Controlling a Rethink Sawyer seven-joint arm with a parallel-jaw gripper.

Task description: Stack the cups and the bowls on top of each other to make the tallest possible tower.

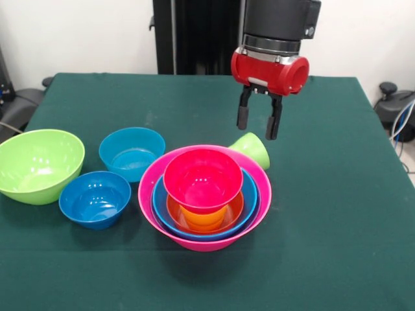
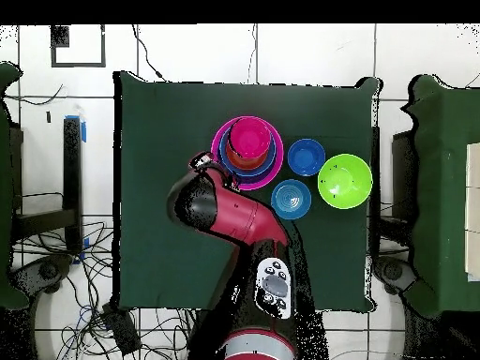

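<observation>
The tower stands in the front view: a big pink bowl (image 1: 207, 244) holds a blue bowl (image 1: 250, 194), an orange bowl (image 1: 237, 208), an orange cup (image 1: 204, 218) and a red-pink bowl (image 1: 203, 178) on top. It also shows in the overhead view (image 2: 247, 141). A lime green cup (image 1: 253, 149) lies on its side just behind the pink bowl. My gripper (image 1: 258, 127) hangs open and empty a little above that cup. In the overhead view the arm (image 2: 211, 206) hides the gripper.
Three loose bowls stand left of the tower in the front view: a large lime green bowl (image 1: 39, 165), a sky blue bowl (image 1: 131, 152) and a dark blue bowl (image 1: 94, 197). In the overhead view they lie right of the tower, with the green bowl (image 2: 345, 180) outermost.
</observation>
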